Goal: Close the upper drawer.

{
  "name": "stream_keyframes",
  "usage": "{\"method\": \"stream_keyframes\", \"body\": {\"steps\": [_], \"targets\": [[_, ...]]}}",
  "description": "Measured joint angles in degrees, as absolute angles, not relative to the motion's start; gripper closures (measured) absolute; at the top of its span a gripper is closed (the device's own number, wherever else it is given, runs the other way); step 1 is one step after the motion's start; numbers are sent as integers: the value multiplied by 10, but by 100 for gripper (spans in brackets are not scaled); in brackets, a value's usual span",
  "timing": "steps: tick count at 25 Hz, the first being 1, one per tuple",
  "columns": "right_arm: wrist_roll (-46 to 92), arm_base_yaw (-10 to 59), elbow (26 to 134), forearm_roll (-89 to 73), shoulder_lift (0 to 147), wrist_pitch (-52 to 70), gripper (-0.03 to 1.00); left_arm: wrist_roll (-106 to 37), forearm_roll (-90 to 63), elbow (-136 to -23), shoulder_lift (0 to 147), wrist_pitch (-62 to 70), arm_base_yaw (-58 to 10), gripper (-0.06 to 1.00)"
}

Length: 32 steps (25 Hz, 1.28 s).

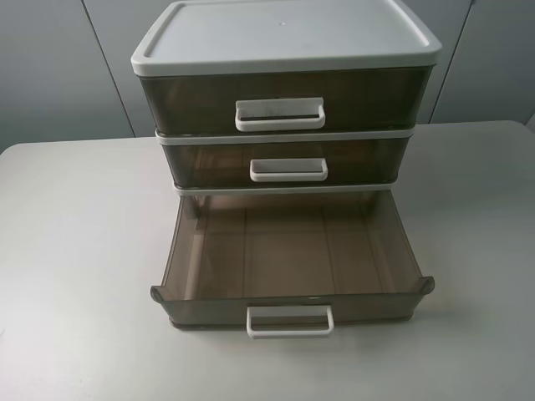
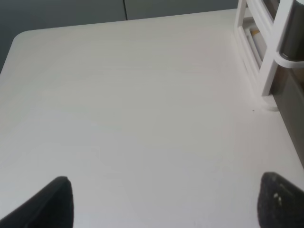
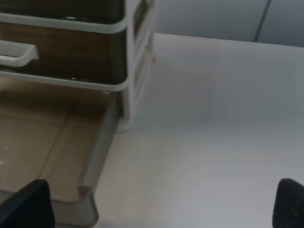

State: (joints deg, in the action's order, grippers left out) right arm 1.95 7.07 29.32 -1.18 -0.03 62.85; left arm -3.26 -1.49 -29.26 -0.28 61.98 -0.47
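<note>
A three-drawer cabinet with a white lid (image 1: pixel 284 38) stands at the middle of the table. Its upper drawer (image 1: pixel 192 96) is smoky brown with a white handle (image 1: pixel 280 114); its front sits about under the lid's front edge. The middle drawer (image 1: pixel 209 163) is shut. The bottom drawer (image 1: pixel 201 309) is pulled far out and empty. Neither gripper shows in the exterior high view. My left gripper (image 2: pixel 164 204) is open and empty over bare table left of the cabinet's frame (image 2: pixel 273 52). My right gripper (image 3: pixel 161 204) is open and empty beside the bottom drawer's right wall (image 3: pixel 97 152).
The white table (image 1: pixel 75 251) stretches to both sides of the cabinet. The open bottom drawer juts toward the table's front edge. Grey wall panels (image 1: pixel 58 67) stand behind the table.
</note>
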Motion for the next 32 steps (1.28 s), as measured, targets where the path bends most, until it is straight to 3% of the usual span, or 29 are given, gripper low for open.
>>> {"method": "stream_keyframes", "body": {"steps": [17,32], "targets": [[11,-11,293,-11,0,628,27,-33,-15,-293,-3,620,-5,20],[11,-12,293,-21,0,628,27,-33,-15,-293,-3,620,-5,20]]}}
